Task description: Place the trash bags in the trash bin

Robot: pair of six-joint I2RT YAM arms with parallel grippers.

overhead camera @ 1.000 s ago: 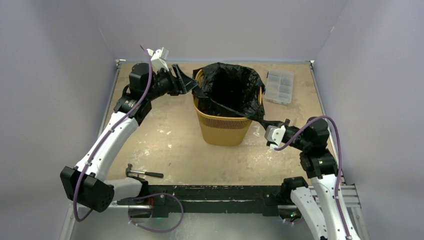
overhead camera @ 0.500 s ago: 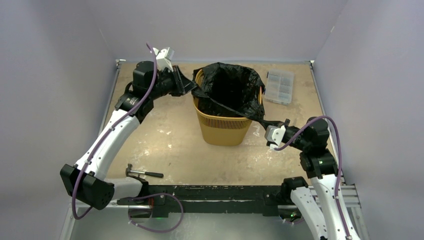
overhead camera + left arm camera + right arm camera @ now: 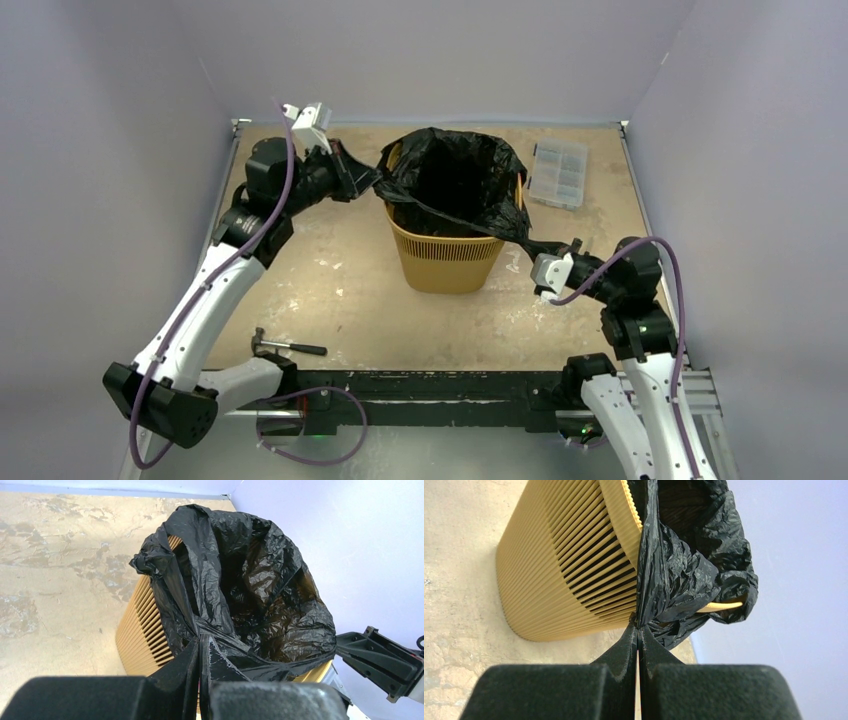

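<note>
Top external: trash bag (image 3: 455,175) in trash bin (image 3: 445,262), apparently over rim.

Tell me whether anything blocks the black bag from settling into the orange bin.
Nothing visible does. The black bag already hangs inside the open orange bin, its edges pinched by the left gripper and right gripper on opposite sides.

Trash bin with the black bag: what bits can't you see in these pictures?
- Inside bottom of the trash bin: top view, the black bag covers it.
- The clear box's contents: top view, too small.
- Most of the trash bin's rim: right wrist view, cut off by the top edge.
</note>
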